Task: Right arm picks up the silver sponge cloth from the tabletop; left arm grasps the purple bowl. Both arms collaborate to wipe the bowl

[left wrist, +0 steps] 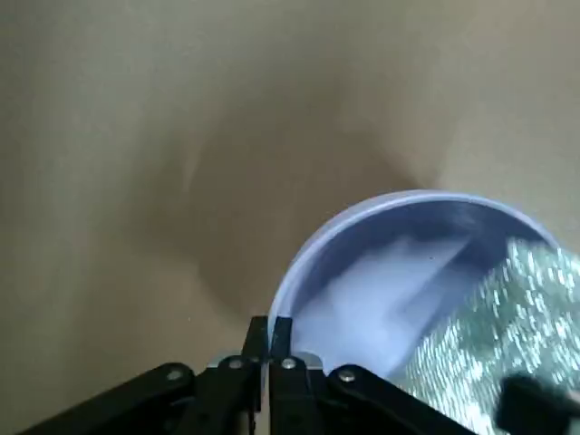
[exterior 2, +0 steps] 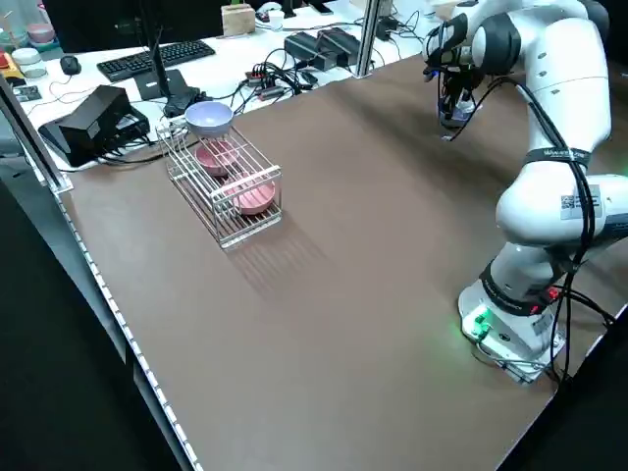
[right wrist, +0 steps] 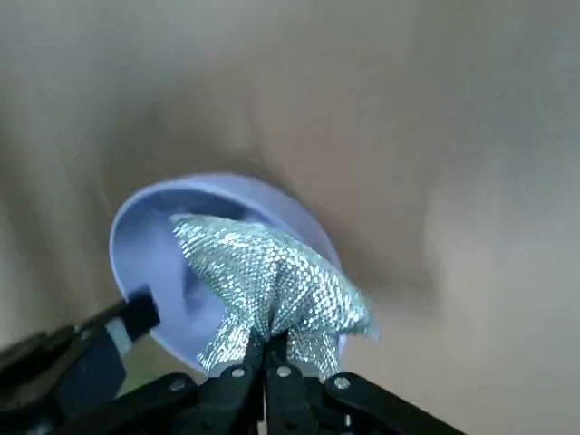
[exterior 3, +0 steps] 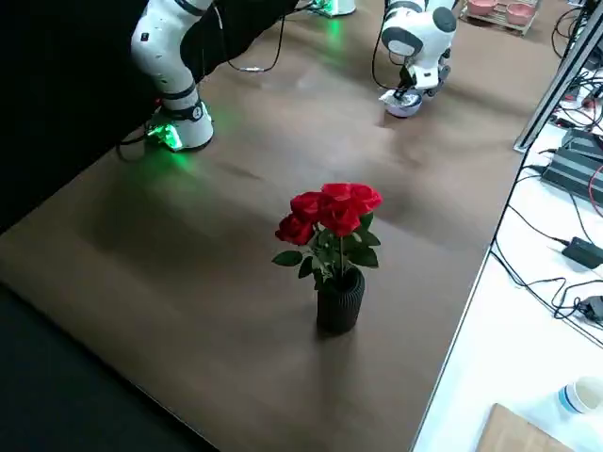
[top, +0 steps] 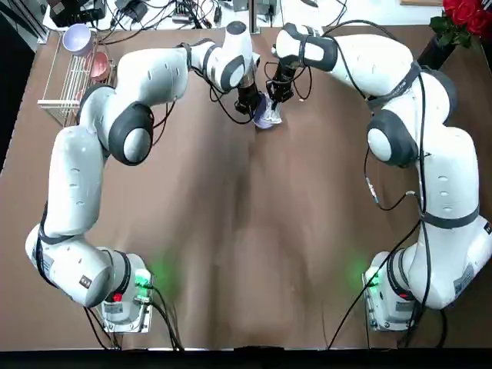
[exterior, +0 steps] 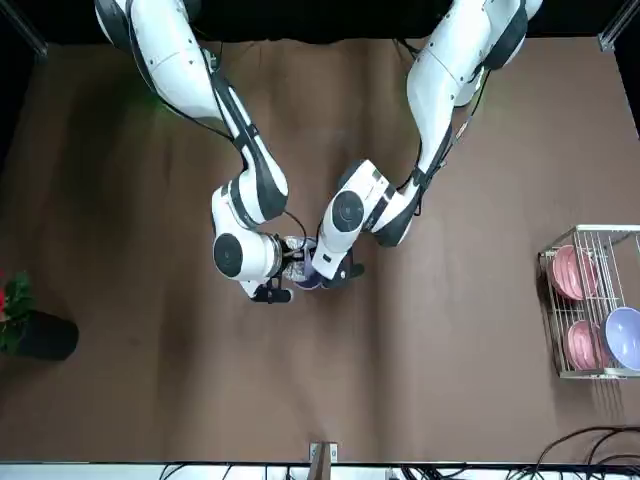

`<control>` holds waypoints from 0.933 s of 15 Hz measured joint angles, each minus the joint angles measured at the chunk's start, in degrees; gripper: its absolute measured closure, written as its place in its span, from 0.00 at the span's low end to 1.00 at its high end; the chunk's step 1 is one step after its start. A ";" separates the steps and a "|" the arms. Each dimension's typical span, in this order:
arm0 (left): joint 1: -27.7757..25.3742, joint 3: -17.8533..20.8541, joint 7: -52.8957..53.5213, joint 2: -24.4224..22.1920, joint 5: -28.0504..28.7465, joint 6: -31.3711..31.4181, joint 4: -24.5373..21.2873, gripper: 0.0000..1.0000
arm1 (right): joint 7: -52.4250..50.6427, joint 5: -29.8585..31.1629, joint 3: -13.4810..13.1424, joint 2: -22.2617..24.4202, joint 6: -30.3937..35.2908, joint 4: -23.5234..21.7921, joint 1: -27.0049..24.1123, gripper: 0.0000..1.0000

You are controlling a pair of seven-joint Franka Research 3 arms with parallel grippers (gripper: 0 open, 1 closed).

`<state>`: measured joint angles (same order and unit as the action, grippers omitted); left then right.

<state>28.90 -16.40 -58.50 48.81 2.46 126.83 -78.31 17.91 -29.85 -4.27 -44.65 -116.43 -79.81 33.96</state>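
Observation:
The purple bowl (left wrist: 399, 263) is tilted close to the tabletop (top: 254, 231), near its far edge in the middle. My left gripper (left wrist: 270, 324) is shut on the bowl's rim. My right gripper (right wrist: 269, 343) is shut on the silver sponge cloth (right wrist: 272, 276), which presses into the bowl's (right wrist: 149, 245) pale inside. In the top view both grippers meet over the bowl (top: 264, 118), the left gripper (top: 247, 104) on its left and the right gripper (top: 277, 94) on its right. The cloth (left wrist: 494, 326) shows at the bowl's edge in the left wrist view.
A wire rack (top: 69, 81) at the far left corner holds pink bowls and one lavender bowl (top: 77, 36). A dark vase of red roses (top: 460, 21) stands at the far right corner. Cables lie beyond the far edge.

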 joint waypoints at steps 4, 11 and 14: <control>0.00 0.00 0.00 0.03 -0.01 0.00 0.05 0.96 | 0.38 -0.63 0.02 -1.74 -3.93 -0.04 1.13 0.98; -0.09 0.10 0.03 0.13 -0.03 -0.12 -0.05 0.96 | 0.67 -0.79 -0.29 -3.16 -4.53 -0.10 1.91 0.98; -0.21 0.10 0.33 0.12 -0.03 -0.09 0.00 0.96 | 0.68 -3.04 -0.55 -3.34 -4.44 -0.19 1.91 0.98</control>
<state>28.68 -16.30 -58.17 48.93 2.43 126.74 -78.31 18.59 -32.89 -4.82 -47.99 -120.88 -80.01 35.87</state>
